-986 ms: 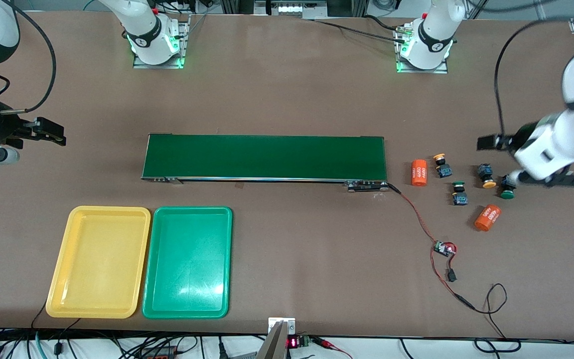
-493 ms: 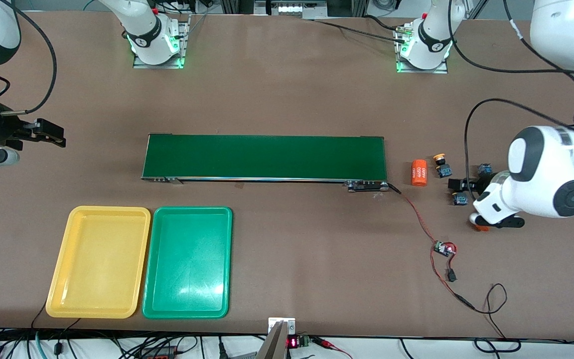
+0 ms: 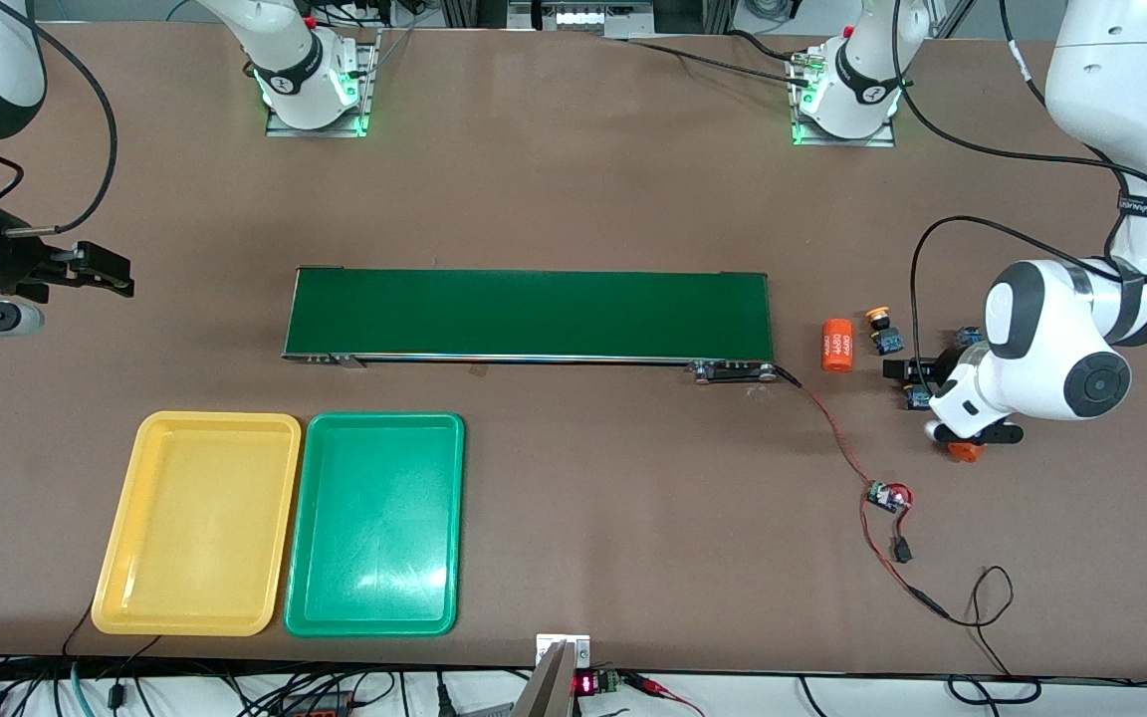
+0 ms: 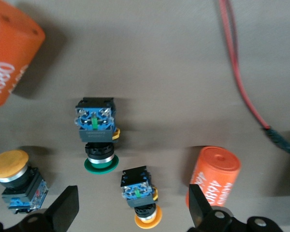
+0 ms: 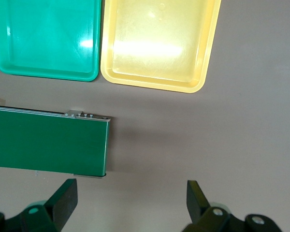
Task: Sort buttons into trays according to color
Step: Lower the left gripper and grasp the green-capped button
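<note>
My left gripper (image 4: 133, 209) hangs open over the cluster of buttons near the left arm's end of the table. A yellow-capped button (image 4: 141, 195) lies on its side between the open fingers, untouched. Beside it lie a green-capped button (image 4: 97, 140) and another yellow-capped button (image 4: 14, 179). From the front, one yellow-capped button (image 3: 880, 331) shows beside the left hand, which hides most of the others. The yellow tray (image 3: 197, 523) and green tray (image 3: 374, 523) sit empty side by side. My right gripper (image 3: 106, 274) waits open over bare table at the right arm's end.
A long dark-green conveyor belt (image 3: 529, 314) crosses the middle of the table. Two orange cylinders lie among the buttons, one (image 3: 837, 345) toward the belt, one (image 4: 213, 176) next to my left fingers. A red-black wire with a small board (image 3: 887, 495) trails nearer the front camera.
The left arm has swung in from the table's end and now hangs over the buttons, covering most of them. The right arm has barely moved.
</note>
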{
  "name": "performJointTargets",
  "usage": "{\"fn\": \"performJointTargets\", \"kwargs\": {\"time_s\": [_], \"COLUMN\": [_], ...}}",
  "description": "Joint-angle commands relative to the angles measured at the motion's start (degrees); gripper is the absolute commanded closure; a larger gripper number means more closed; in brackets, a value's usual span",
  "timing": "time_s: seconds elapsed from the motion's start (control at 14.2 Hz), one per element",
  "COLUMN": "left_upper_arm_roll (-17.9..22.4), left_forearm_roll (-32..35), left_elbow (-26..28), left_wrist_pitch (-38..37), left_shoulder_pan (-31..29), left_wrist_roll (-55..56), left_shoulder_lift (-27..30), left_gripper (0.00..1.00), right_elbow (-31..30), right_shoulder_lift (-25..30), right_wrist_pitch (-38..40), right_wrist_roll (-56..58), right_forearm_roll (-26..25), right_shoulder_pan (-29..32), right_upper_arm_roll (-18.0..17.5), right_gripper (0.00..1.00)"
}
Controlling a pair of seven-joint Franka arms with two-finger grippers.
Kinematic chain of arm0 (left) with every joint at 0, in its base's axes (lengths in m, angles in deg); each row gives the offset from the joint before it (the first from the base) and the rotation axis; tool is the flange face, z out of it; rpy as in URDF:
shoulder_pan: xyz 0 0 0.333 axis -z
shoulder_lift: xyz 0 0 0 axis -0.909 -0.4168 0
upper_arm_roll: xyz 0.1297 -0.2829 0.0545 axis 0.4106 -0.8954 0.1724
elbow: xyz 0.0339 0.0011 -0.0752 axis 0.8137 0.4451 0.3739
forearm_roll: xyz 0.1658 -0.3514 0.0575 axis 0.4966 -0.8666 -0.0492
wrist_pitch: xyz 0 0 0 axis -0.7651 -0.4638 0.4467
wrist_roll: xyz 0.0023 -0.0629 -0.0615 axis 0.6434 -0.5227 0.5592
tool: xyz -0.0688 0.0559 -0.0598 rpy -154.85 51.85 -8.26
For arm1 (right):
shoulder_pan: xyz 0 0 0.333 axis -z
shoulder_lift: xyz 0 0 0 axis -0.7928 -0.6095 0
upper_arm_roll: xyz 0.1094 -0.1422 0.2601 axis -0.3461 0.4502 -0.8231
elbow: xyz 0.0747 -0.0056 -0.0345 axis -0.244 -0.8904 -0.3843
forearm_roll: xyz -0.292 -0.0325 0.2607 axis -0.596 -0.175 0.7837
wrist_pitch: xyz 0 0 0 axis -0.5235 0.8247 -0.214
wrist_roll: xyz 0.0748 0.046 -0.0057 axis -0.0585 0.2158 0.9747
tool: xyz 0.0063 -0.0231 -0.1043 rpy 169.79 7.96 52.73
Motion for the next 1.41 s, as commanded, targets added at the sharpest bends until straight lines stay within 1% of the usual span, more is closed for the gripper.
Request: {"fn": "performJointTargets", "kwargs": {"time_s": [0.0,0.21,0.35,0.42,0.7,0.84,0.99,1.13,1.34], "left_upper_arm_roll": [-0.02,-0.02,-0.02,-0.02,0.07,0.07,0.07,0.07,0.16], "left_forearm_roll": [-1.32,-1.32,-1.32,-1.23,-0.27,2.18,4.48,4.66,4.57], "left_elbow": [3.75,8.68,11.14,11.50,10.54,9.66,9.48,9.48,9.48], "left_wrist_pitch": [3.29,9.62,12.52,13.24,14.03,15.96,16.14,19.12,20.01], "left_shoulder_pan": [-0.31,-1.18,-2.33,-2.42,-2.15,-1.98,-1.63,-1.97,-2.24], "left_wrist_roll": [-1.10,-1.01,-1.01,-1.10,-0.92,-1.27,-1.01,-1.36,-1.36], "left_shoulder_lift": [1.11,1.29,1.12,1.11,0.85,-0.11,-0.38,-1.43,-2.31], "left_gripper": [0.00,0.00,0.00,0.00,0.00,0.00,0.00,0.00,0.00], "right_elbow": [-0.74,-0.74,-0.74,-0.74,-0.74,-0.74,-0.74,-0.74,-0.74], "right_shoulder_lift": [0.28,-0.07,-0.86,-0.95,-1.30,-1.48,-1.65,-1.65,-1.65], "right_wrist_pitch": [-0.82,-0.99,-0.82,-0.65,-0.56,-0.56,-0.56,-0.56,-0.64], "right_wrist_roll": [0.94,0.94,0.94,0.94,0.94,0.94,0.94,0.94,0.85], "right_forearm_roll": [-0.60,-0.69,-0.60,-0.60,-0.60,-0.51,-0.51,-0.51,-0.42], "right_shoulder_pan": [-0.06,-0.24,-0.41,-0.33,-0.24,-0.06,-0.06,-0.06,0.03], "right_upper_arm_roll": [0.23,0.31,0.31,0.31,0.23,0.23,0.31,0.31,0.31], "right_gripper": [0.00,0.00,0.00,0.00,0.00,0.00,0.00,0.00,0.00]}}
